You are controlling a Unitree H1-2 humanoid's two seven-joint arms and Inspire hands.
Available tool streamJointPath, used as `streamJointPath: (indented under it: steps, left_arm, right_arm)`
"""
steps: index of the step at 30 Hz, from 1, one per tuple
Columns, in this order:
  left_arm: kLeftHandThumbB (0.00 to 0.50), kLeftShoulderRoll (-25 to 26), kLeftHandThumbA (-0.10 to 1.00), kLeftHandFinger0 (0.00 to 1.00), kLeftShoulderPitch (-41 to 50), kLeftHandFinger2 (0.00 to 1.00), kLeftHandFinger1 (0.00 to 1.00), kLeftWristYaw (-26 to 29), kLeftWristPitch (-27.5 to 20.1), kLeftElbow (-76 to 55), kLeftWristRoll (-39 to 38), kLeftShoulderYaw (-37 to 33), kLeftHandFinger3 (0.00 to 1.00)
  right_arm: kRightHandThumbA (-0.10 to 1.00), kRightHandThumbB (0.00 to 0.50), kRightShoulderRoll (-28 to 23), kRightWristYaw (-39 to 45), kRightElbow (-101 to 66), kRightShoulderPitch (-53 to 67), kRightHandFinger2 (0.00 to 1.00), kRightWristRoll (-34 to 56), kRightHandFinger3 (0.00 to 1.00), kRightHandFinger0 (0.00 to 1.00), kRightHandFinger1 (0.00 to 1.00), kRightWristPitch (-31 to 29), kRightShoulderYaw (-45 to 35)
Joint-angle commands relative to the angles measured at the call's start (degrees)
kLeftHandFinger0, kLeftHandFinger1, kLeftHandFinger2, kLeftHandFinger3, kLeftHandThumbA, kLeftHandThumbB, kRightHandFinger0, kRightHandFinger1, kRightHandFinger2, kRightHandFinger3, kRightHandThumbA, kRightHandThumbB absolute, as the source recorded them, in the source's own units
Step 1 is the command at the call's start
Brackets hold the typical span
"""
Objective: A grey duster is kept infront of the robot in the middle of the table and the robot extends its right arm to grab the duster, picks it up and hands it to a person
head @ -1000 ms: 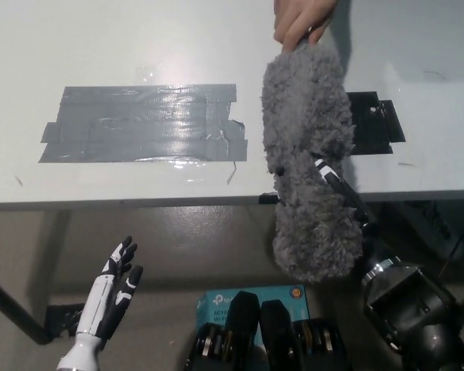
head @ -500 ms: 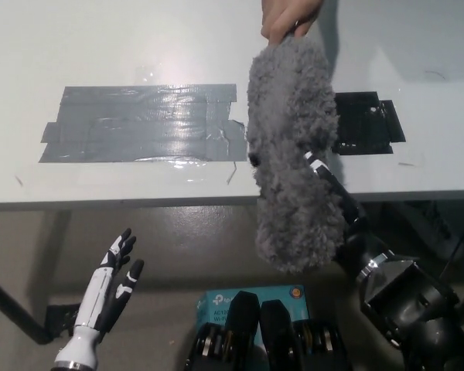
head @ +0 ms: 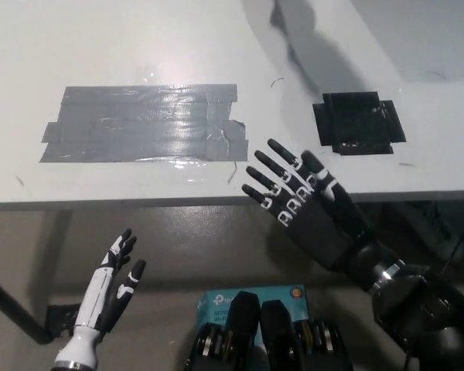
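Over the front edge of the table (head: 417, 46), the black right hand (head: 305, 209) is held out empty, palm up, with its fingers (head: 272, 176) spread wide and their tips reaching just past the table's edge. Nothing is gripped in it. Its arm (head: 406, 301) is seen coming in from the lower right, above table level.

Lower left, the white left hand (head: 112, 286) is held below the table, over the floor, upright with its fingers apart and nothing in it.

No duster can be seen anywhere in the head view, so its place cannot be told. Only a dark shadow (head: 313, 46) is cast on the white tabletop near the top middle, running down toward the black patch.

On the table, a wide patch of grey tape (head: 143, 124) is stuck flat at the left and middle, made of several overlapping strips with ragged ends at its right side. A smaller black square patch (head: 359, 124) is stuck at the right, well apart from the grey tape and just beyond the right hand's fingertips.

Beneath the table, a teal box (head: 251, 297) is partly shown at the bottom middle.
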Motion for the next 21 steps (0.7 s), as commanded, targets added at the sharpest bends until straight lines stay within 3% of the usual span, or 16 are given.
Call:
streamJointPath:
  steps: [1, 6, 10, 11, 12, 14, 17, 19, 21]
  left_arm:
    - [0.228, 1.0, 0.90, 1.00, -1.6, 1.00, 1.00, 0.5, -1.6, -0.6, 0.1, -0.1, 1.00]
    - [0.229, 0.9, 0.90, 1.00, -1.4, 1.00, 1.00, 0.7, -2.3, -0.1, 0.4, -0.2, 1.00]
    - [0.225, 0.6, 0.89, 1.00, -1.0, 1.00, 1.00, 1.2, -2.1, -0.1, 0.9, -0.2, 1.00]
    - [0.224, 0.5, 0.89, 1.00, -0.9, 1.00, 1.00, 1.2, -2.1, -0.2, 0.9, -0.3, 1.00]
    - [0.229, 0.3, 0.89, 1.00, -0.7, 1.00, 1.00, 0.9, -1.9, -0.3, 0.5, -0.3, 1.00]
    - [0.228, 0.2, 0.89, 1.00, -0.4, 1.00, 1.00, 0.8, -1.9, -0.5, 0.3, -0.2, 1.00]
    - [0.223, 0.2, 0.88, 1.00, -0.2, 1.00, 1.00, 0.4, -1.9, -0.8, -0.1, -0.3, 1.00]
    - [0.224, 0.1, 0.88, 1.00, -0.3, 1.00, 1.00, 0.4, -1.6, -0.9, -0.2, -0.3, 1.00]
    - [0.224, 0.0, 0.88, 1.00, -0.2, 1.00, 1.00, 0.4, -2.1, -0.8, -0.4, -0.3, 1.00]
  right_arm:
    - [0.88, 0.410, -1.7, 8.1, -0.5, 2.4, 1.00, -9.7, 1.00, 1.00, 1.00, -5.9, -0.9]
    - [0.92, 0.379, -3.6, 7.1, 0.1, 5.5, 1.00, -21.9, 1.00, 1.00, 1.00, -10.6, -0.1]
    - [0.83, 0.344, -5.1, 6.8, 5.2, 8.0, 1.00, -32.5, 1.00, 1.00, 1.00, -17.8, 0.7]
    - [0.82, 0.353, -5.2, 6.7, 6.1, 8.2, 1.00, -33.7, 1.00, 1.00, 1.00, -18.7, 0.7]
    - [0.83, 0.405, -5.6, 5.8, 8.2, 8.6, 1.00, -36.3, 1.00, 1.00, 1.00, -20.1, 1.0]
    - [0.84, 0.416, -5.9, 5.3, 9.8, 8.8, 1.00, -38.4, 1.00, 1.00, 1.00, -21.3, 1.3]
    - [0.85, 0.379, -6.6, 5.2, 12.6, 9.1, 1.00, -41.8, 1.00, 1.00, 1.00, -23.9, 1.8]
    - [0.86, 0.381, -6.9, 5.2, 13.7, 9.1, 1.00, -43.2, 1.00, 1.00, 1.00, -24.8, 1.8]
    - [0.86, 0.336, -7.0, 5.2, 13.7, 9.2, 1.00, -44.4, 1.00, 1.00, 1.00, -25.1, 1.9]
